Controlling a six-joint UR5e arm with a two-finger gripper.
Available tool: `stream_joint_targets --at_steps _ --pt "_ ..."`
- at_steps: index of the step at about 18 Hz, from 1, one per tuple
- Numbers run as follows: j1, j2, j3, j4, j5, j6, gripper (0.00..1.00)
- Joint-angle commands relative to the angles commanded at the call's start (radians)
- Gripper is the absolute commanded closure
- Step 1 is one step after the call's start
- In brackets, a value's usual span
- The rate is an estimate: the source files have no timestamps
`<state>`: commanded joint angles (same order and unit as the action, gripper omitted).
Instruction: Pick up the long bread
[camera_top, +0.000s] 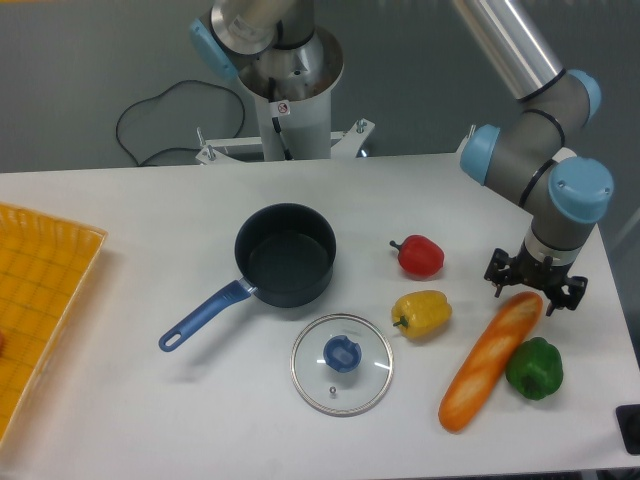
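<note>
Long bread (491, 361) lying slantwise near the tabletop's (150, 420) right front corner, gripper (534, 286) directly over its upper end.

The loaf's far end sits under the gripper, whose fingers point down at it; they are spread wide, not pinching the bread. A green pepper (535, 367) touches the loaf's right side, a yellow pepper (423, 313) lies just left, a red pepper (419, 255) beyond that. Toward the middle rest a glass lid (342, 364) and a dark saucepan (284, 256) with blue handle. An orange tray (40, 300) sits at the left edge.
</note>
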<state>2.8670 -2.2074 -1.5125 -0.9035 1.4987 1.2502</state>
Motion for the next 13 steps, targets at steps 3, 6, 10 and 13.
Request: stream_joint_targets --at_steps 3,6,10,13 --pt "-0.002 -0.006 0.0 0.002 0.0 -0.002 0.15" --pt "-0.003 -0.011 0.0 0.005 0.002 0.0 0.18" --pt "-0.006 -0.017 0.002 0.009 0.002 -0.002 0.22" --pt "-0.006 -0.017 0.002 0.011 0.002 0.0 0.26"
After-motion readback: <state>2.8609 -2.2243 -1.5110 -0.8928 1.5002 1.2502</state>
